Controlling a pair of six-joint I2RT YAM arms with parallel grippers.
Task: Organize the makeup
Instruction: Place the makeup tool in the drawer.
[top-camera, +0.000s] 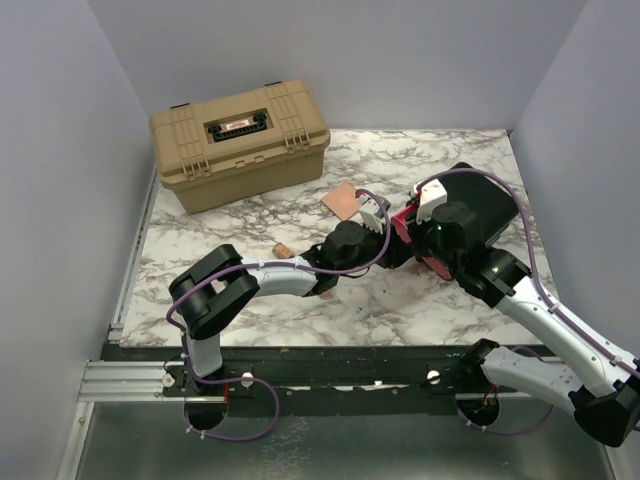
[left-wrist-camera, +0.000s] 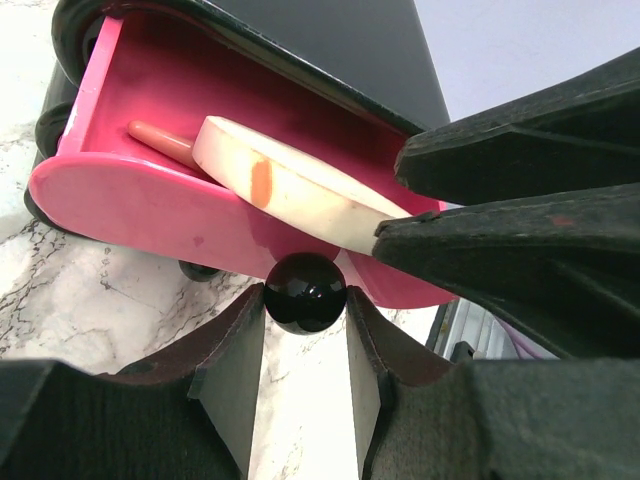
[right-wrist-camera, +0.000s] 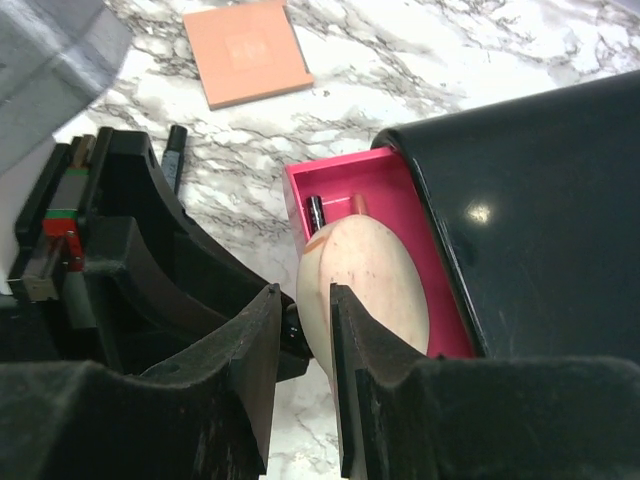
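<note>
A round peach compact (left-wrist-camera: 290, 180) lies tilted in the open pink drawer (left-wrist-camera: 130, 205), its edge over the drawer front. My right gripper (right-wrist-camera: 300, 300) is part open at the compact's (right-wrist-camera: 375, 280) near rim. A copper lipstick tube (left-wrist-camera: 160, 142) and a slim black tube (right-wrist-camera: 316, 213) lie deeper in the drawer. My left gripper (left-wrist-camera: 305, 312) is shut on the drawer's black round knob (left-wrist-camera: 305, 290). The flat square copper-pink compact (top-camera: 341, 199) lies on the marble behind both grippers. A small copper lipstick (top-camera: 283, 249) lies beside the left arm. Another slim black tube (right-wrist-camera: 177, 155) rests on the table.
The black box (top-camera: 490, 205) that holds the drawer stands at the right, against the right wall. A tan toolbox (top-camera: 240, 140) stands shut at the back left. The two grippers are crowded together at the drawer front.
</note>
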